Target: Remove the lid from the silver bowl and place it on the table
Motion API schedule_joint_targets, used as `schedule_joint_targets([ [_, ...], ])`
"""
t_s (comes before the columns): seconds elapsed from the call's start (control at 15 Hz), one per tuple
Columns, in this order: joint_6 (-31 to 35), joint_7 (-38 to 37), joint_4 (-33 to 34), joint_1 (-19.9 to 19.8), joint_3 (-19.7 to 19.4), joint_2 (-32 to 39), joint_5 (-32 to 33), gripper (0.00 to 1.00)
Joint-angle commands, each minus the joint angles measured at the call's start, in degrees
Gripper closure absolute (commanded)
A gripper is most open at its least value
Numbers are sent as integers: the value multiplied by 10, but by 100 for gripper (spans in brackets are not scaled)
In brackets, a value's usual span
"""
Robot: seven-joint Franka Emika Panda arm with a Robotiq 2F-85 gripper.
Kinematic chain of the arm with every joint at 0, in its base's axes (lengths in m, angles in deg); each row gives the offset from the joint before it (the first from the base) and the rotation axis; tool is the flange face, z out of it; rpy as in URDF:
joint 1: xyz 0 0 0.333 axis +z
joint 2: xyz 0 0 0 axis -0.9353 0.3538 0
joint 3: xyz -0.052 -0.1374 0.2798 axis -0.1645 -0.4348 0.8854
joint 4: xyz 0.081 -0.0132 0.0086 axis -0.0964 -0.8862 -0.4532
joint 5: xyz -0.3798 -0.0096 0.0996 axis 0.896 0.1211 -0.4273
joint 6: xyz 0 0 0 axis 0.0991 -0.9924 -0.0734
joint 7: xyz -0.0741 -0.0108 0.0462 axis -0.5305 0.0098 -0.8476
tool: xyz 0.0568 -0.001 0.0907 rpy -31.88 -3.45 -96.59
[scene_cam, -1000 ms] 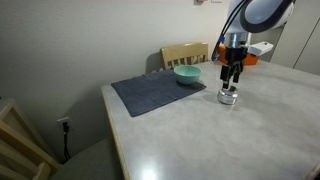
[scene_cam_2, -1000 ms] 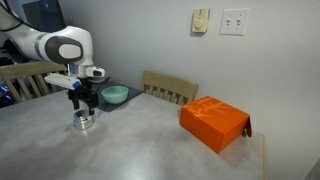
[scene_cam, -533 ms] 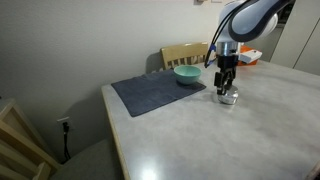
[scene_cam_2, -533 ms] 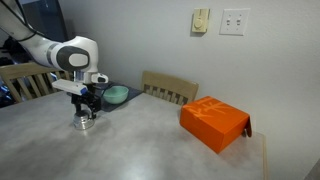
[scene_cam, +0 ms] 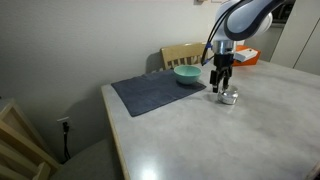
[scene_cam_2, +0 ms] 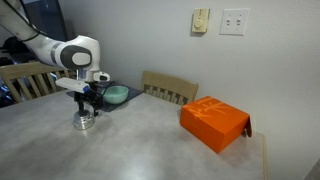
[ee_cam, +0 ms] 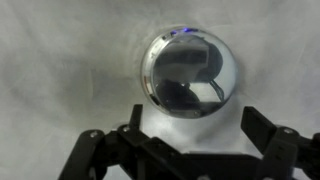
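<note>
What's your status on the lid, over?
Gripper open, hovering above the lid. Lid on the silver bowl, not lifted yet. Teal bowl nearby, not in the way.

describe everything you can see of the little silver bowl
The silver bowl is small, round, mirror-shiny metal, and its domed top reflects dark shapes. It stands upright on the pale table, just off the dark placemat. The gripper hangs close above with jaws open, not gripping it. A seam is discernible.
</note>
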Motion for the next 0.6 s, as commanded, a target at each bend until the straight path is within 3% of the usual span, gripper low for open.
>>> schedule_joint_targets([
  [0.0,-3,-58,-7,19,-17,-17,10,0],
  [0.53,-27,-189,-21,35,-32,-39,-8,0],
])
